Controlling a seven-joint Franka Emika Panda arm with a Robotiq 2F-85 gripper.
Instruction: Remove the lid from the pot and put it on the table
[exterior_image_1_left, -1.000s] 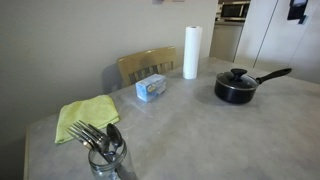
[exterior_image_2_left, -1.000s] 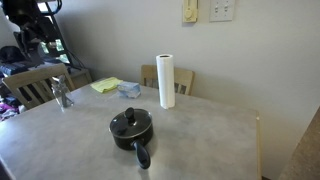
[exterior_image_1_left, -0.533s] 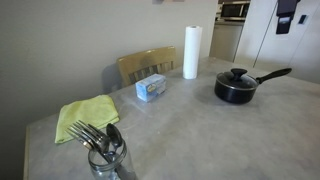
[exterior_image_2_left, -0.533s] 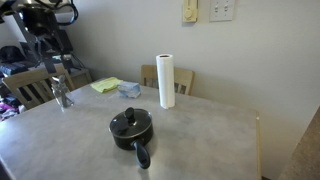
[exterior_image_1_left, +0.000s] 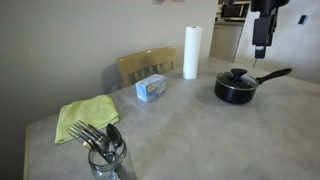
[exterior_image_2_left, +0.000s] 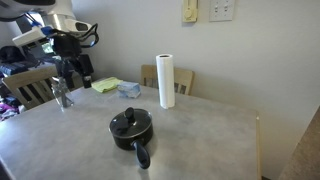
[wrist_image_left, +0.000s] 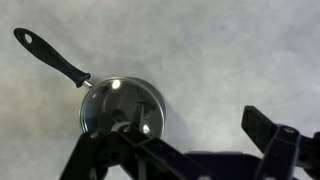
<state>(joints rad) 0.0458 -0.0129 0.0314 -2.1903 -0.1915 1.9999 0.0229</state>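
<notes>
The black pot (exterior_image_1_left: 235, 90) stands on the grey table (exterior_image_1_left: 190, 130) with its long handle (exterior_image_1_left: 272, 74) pointing away. The glass lid (exterior_image_1_left: 237, 78) with its black knob sits on the pot. Both exterior views show the pot (exterior_image_2_left: 131, 129), and the wrist view shows it from above (wrist_image_left: 122, 108) with the lid (wrist_image_left: 105, 100) in place. My gripper (exterior_image_1_left: 259, 48) hangs open and empty in the air, above and a little beyond the pot. In the wrist view its fingers (wrist_image_left: 190, 128) are spread, with the pot under the left finger.
A white paper towel roll (exterior_image_1_left: 191, 52) stands at the back. A blue box (exterior_image_1_left: 151, 88), a green cloth (exterior_image_1_left: 85, 117) and a glass jar of forks (exterior_image_1_left: 105, 155) sit on the table. A wooden chair (exterior_image_1_left: 147, 65) is behind it.
My gripper has moved down and in from the frame's edge toward the pot. The pot and lid have not moved.
</notes>
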